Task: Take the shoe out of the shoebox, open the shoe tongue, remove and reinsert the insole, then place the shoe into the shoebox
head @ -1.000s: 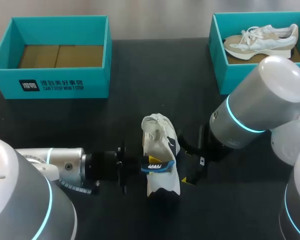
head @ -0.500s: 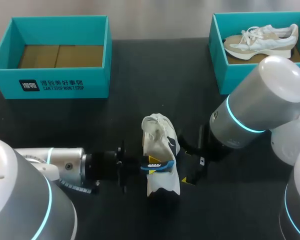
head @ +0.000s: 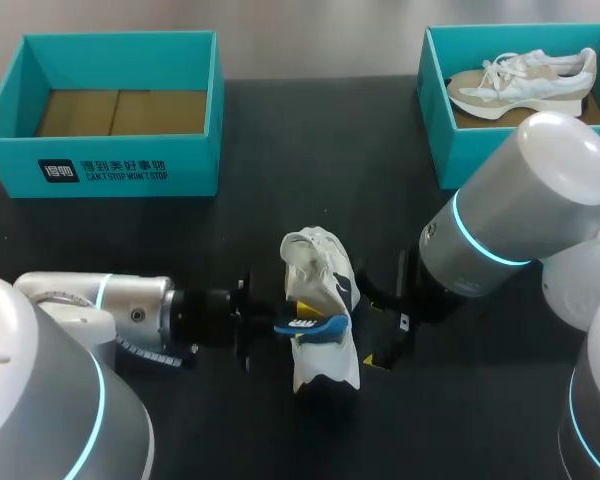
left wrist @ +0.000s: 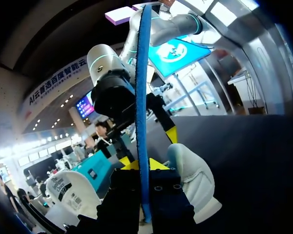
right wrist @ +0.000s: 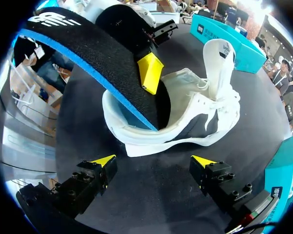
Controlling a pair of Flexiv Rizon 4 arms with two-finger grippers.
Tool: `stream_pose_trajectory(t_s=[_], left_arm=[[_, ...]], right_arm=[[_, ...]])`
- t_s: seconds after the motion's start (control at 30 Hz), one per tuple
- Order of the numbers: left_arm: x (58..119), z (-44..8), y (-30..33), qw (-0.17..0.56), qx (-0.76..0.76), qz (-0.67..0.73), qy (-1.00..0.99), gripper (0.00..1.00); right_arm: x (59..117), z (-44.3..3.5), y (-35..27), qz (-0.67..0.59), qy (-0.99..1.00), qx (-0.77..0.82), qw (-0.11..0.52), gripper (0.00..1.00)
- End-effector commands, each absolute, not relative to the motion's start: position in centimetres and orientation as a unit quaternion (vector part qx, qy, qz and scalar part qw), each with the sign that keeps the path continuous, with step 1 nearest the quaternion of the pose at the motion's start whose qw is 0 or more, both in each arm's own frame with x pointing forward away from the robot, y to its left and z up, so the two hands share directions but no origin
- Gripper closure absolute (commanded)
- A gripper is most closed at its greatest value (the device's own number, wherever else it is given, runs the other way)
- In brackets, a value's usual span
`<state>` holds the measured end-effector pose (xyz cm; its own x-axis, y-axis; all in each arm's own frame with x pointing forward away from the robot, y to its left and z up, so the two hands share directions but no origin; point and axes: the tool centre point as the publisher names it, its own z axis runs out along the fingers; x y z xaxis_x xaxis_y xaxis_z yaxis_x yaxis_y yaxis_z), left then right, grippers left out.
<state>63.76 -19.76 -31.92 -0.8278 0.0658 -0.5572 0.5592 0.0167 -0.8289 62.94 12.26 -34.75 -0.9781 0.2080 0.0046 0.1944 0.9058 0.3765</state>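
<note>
A white shoe [head: 322, 300] stands on its sole in the middle of the black table, its opening facing up. My left gripper [head: 292, 322] is shut on a black insole with a blue edge [head: 310, 328], which sticks partly out of the shoe's heel. In the right wrist view the insole [right wrist: 102, 63] slants out of the shoe [right wrist: 190, 114], pinched by yellow fingertips [right wrist: 149, 73]. In the left wrist view, the insole's blue edge [left wrist: 144, 112] stands upright between the fingers. My right gripper [head: 382, 335] is open just right of the shoe, touching nothing.
An empty teal shoebox [head: 120, 165] stands at the far left. A second teal shoebox [head: 435, 110] at the far right holds another white and beige shoe [head: 525, 82]. My right arm's thick body [head: 520, 215] hangs over the table's right side.
My left arm has shifted a little, and the insole has come slightly further out of the shoe toward the left. The right arm and the shoe have stayed put.
</note>
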Motion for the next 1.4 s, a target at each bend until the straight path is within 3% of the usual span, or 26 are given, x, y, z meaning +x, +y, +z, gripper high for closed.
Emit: stream_pose_trajectory(t_s=[0.03, 0.67, 1.4], left_arm=[[64.3, -32.6, -19.9, 0.185, 0.243, -0.664, 0.683, 1.0], [62.1, -31.2, -19.5, 0.246, 0.286, -0.675, 0.634, 1.0], [61.4, -30.9, -19.1, 0.251, 0.306, -0.673, 0.625, 1.0]], right_arm=[[62.8, -34.9, 12.4, 0.191, 0.976, 0.104, 0.019, 0.0], [62.8, -34.9, 12.4, 0.191, 0.976, 0.104, 0.019, 0.0], [62.8, -34.9, 12.4, 0.191, 0.976, 0.104, 0.019, 0.0]])
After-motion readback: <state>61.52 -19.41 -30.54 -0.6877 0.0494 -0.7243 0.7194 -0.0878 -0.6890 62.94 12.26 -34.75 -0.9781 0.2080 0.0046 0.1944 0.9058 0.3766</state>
